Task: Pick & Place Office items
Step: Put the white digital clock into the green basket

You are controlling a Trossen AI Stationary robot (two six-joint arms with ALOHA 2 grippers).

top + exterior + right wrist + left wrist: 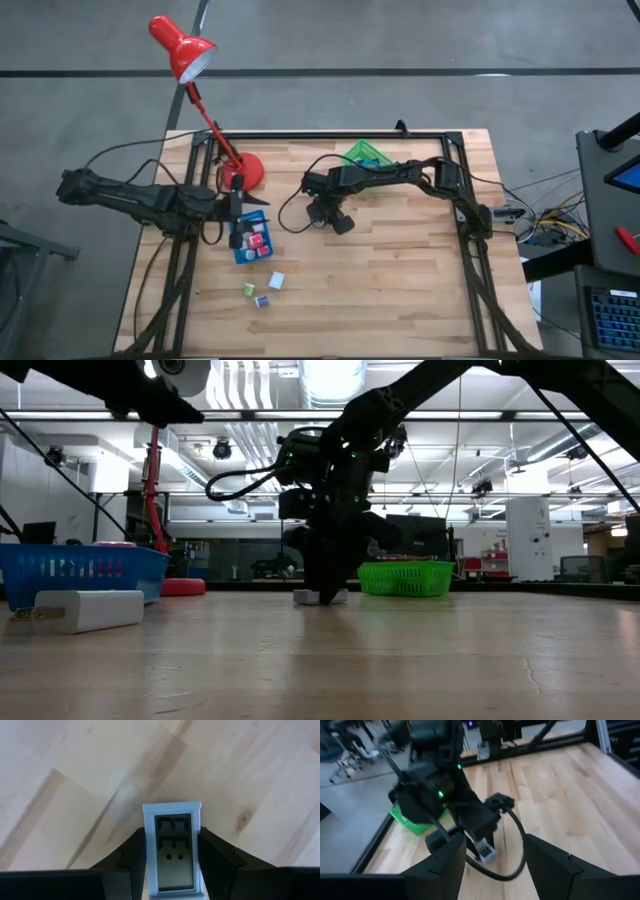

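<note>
loose blocks [276, 281]: 3 | lamp [190, 55]: 1 | blue tray [240, 256]: 1 | green basket [366, 154]: 1

The table [90, 765] is pale wood with visible grain and a smooth, slightly satin finish. The flat rectangular piece [173, 850] looks like light matt plastic with a grey face. The right gripper [172, 865] fingers are dark matt plastic. The green basket [405, 577] is perforated plastic.

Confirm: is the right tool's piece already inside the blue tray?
No. In the right wrist view the white-framed piece lies on the bare wooden table between the right tool's fingers.
</note>
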